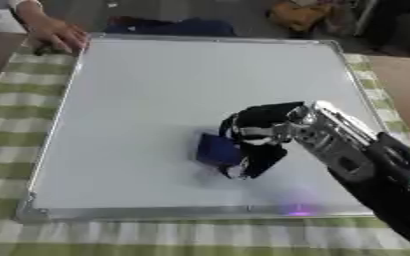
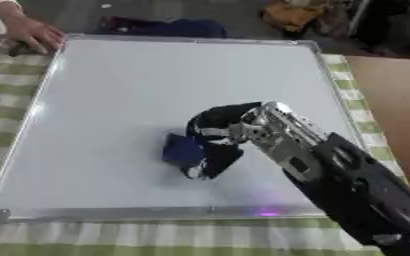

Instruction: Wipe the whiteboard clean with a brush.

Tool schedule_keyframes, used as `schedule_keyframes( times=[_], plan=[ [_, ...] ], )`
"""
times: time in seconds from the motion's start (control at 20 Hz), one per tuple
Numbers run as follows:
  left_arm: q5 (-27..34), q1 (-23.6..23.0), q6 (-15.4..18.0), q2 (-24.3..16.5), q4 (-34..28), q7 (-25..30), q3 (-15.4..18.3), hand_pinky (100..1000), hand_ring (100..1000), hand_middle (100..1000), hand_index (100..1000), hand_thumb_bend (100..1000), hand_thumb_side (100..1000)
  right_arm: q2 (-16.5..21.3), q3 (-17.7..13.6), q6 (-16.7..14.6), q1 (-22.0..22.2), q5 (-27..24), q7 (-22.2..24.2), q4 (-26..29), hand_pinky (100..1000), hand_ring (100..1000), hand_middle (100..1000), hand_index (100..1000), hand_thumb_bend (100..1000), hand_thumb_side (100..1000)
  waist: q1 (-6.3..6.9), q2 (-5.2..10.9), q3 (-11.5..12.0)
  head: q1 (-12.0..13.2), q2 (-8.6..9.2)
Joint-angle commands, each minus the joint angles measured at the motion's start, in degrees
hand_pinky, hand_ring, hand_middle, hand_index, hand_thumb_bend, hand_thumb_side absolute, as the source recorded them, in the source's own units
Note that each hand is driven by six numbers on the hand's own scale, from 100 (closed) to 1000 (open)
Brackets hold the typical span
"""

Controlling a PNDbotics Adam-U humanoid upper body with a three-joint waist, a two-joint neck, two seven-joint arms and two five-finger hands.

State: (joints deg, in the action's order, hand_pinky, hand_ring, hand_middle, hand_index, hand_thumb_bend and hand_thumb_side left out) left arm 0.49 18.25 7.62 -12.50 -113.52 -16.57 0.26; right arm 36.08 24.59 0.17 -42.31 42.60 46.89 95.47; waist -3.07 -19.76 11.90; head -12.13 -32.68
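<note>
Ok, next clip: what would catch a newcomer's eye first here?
The robot's right hand, black with a silver wrist, reaches in from the lower right and curls round a dark blue brush pressed onto the whiteboard near its lower middle. The board fills most of a green checked tablecloth. A person's hand rests at the board's far left corner.
</note>
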Motion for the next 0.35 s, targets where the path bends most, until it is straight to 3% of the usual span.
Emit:
schedule_keyframes(
  times=[0.05, 0.35],
  plan=[
    [-0.04, 0.41, 0.02, -0.20, -1.07, 0.18, 0.20, 644, 800, 777, 813, 200, 1000, 2.12, -2.36, 0.86, -0.22, 0.76, -2.30, 4.06, 687, 814, 837, 131, 189, 741, 0.35, 1.24, -0.20, 0.35, -0.03],
    [-0.17, 0.23, 0.10, -0.22, -1.07, -0.33, 0.51, 644, 800, 776, 812, 202, 1000, 4.24, -7.94, 3.70, 2.24, 0.18, -9.33, 13.36, 690, 790, 796, 116, 100, 744, 0.67, 1.52, -0.54, 1.04, -0.48]
  ],
)
